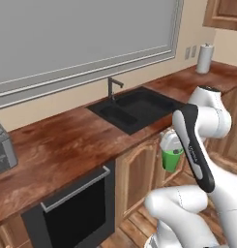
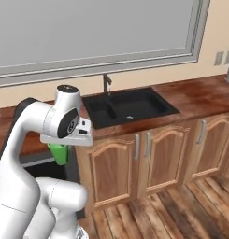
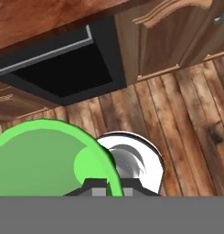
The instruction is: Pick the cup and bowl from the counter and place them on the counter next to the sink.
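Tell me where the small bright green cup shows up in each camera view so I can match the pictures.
Left base view: the small bright green plain cup hangs right of centre, under the white hand, before the cabinets.
Right base view: the cup is at centre-left, below the hand.
Hand view: its green rim takes the lower left.
Shared landmark: the black rectangular sink shows in both base views.

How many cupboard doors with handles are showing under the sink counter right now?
3 in the right base view: one door left of centre under the sink, its partner beside it, and a third further right. More may sit hidden behind the arm.
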You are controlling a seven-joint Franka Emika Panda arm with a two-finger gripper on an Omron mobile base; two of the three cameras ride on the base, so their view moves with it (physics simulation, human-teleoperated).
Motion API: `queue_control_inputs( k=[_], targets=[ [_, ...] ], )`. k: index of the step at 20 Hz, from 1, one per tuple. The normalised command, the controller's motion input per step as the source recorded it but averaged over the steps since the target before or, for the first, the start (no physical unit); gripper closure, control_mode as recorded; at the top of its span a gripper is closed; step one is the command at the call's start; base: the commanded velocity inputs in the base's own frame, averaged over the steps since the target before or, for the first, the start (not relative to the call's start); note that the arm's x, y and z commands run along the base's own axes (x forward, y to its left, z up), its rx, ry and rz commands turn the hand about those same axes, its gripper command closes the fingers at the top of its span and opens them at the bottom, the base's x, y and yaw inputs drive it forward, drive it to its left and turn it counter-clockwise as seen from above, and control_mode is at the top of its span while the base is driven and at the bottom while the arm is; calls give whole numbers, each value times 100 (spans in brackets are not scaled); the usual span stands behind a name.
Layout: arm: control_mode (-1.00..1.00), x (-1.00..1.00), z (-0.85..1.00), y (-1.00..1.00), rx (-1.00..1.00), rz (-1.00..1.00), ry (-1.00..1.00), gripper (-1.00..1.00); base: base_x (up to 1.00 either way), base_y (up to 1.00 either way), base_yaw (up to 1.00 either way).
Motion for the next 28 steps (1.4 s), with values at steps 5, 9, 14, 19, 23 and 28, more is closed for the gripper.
queue_control_inputs(
  k=[5,9,14,19,23,28],
  targets=[
    [100,0,0,0,0,0,0,100,72,-7,36],
    [100,0,0,0,0,0,0,100,90,-23,37],
    [100,0,0,0,0,0,0,100,44,-54,25],
    [100,0,0,0,0,0,0,100,25,-32,29],
    [100,0,0,0,0,0,0,100,26,-2,37],
    [100,0,0,0,0,0,0,100,21,10,47]
  ],
)
